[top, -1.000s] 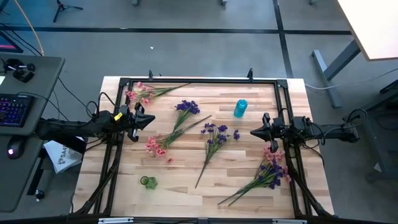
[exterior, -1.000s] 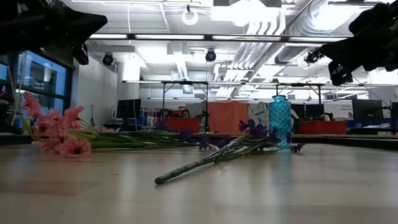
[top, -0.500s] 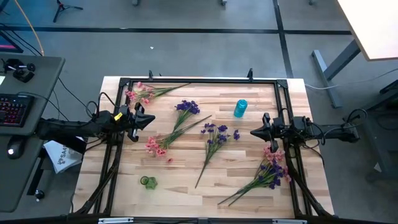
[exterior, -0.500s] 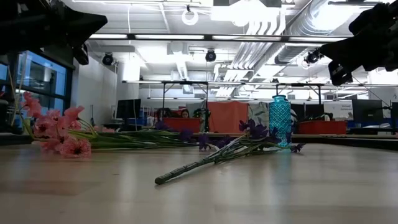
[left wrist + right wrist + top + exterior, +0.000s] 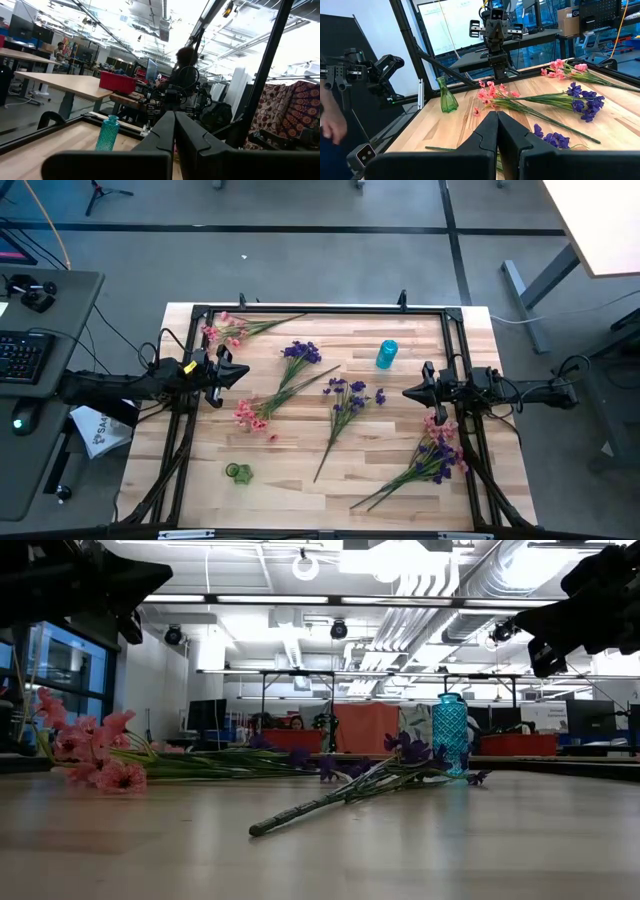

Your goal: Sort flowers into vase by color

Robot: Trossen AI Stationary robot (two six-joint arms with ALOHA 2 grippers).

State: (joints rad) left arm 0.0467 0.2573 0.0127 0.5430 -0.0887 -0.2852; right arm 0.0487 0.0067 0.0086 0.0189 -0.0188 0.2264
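Keyboard (image 5: 22, 356) and mouse lights now another colour; rest unchanged.

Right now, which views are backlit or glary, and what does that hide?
Low view: bright ceiling lights turn both arms into silhouettes, though the blue vase reads clearly. Left wrist view: blown-out ceiling lights, left gripper dark. High view: even light, pink flowers crisp.

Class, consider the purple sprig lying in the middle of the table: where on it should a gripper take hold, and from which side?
Grip the purple sprig on its bare green stem, below the blossoms, coming straight down from above: it lies flat, and the stem is thin and clear of neighbours there.
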